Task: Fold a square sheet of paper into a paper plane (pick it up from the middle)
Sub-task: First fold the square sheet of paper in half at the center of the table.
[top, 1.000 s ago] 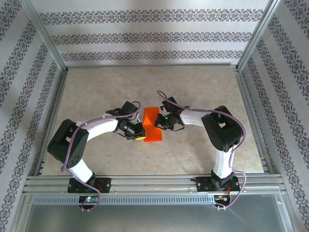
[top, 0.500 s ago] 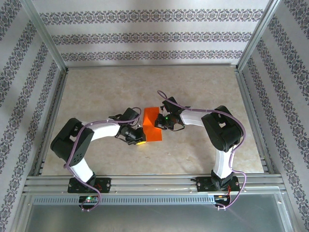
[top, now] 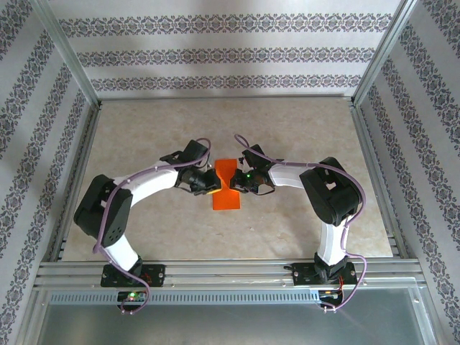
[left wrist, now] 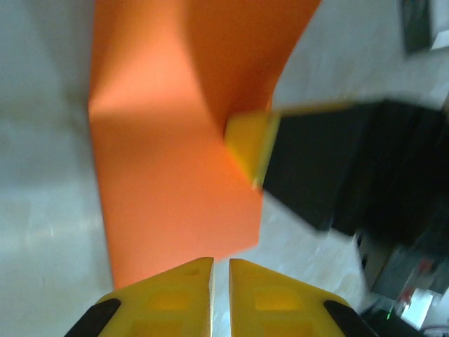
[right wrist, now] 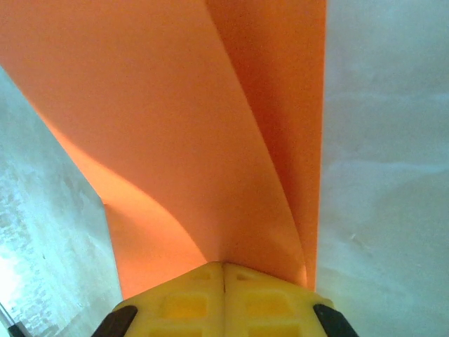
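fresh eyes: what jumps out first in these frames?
The bright orange square sheet of paper lies mid-table between the two arms, bowed up off the surface. The right end effector is shut on one edge of it. The left end effector, fingers almost together, sits at the opposite side.

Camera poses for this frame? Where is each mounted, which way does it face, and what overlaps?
Top external: fixed above and behind the arm bases, looking down on the table; both arms show, with the left hand and right hand at the orange paper.
Left wrist: on the left arm, looking past its own yellow fingers across the paper toward the right hand.
Right wrist: on the right arm, looking along its closed fingers up the curling paper.
Shared: all three see the paper.
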`<state>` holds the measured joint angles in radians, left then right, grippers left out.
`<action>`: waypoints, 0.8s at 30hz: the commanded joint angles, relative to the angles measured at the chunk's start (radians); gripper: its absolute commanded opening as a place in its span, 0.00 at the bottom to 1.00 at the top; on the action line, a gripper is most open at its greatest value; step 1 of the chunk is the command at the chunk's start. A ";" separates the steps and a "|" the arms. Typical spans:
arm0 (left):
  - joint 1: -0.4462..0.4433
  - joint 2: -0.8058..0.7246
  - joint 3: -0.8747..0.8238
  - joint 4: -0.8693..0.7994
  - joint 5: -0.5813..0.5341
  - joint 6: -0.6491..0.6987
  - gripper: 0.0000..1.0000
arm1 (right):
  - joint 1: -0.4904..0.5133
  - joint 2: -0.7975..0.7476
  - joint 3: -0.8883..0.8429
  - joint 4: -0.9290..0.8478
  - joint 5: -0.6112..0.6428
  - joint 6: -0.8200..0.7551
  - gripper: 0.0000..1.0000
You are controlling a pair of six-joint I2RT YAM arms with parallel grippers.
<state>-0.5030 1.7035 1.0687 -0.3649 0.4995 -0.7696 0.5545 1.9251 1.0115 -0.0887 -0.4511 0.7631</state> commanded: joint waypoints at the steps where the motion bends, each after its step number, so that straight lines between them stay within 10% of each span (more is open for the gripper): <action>1: 0.039 0.087 0.028 0.067 0.002 0.019 0.14 | 0.017 0.176 -0.118 -0.261 0.238 -0.004 0.05; 24: 0.203 0.238 0.076 0.045 -0.002 0.088 0.14 | 0.015 0.170 -0.136 -0.321 0.288 -0.045 0.05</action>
<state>-0.3553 1.9633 1.1545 -0.2504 0.6064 -0.7280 0.5594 1.9251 1.0115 -0.0834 -0.4351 0.7513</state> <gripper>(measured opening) 0.138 0.050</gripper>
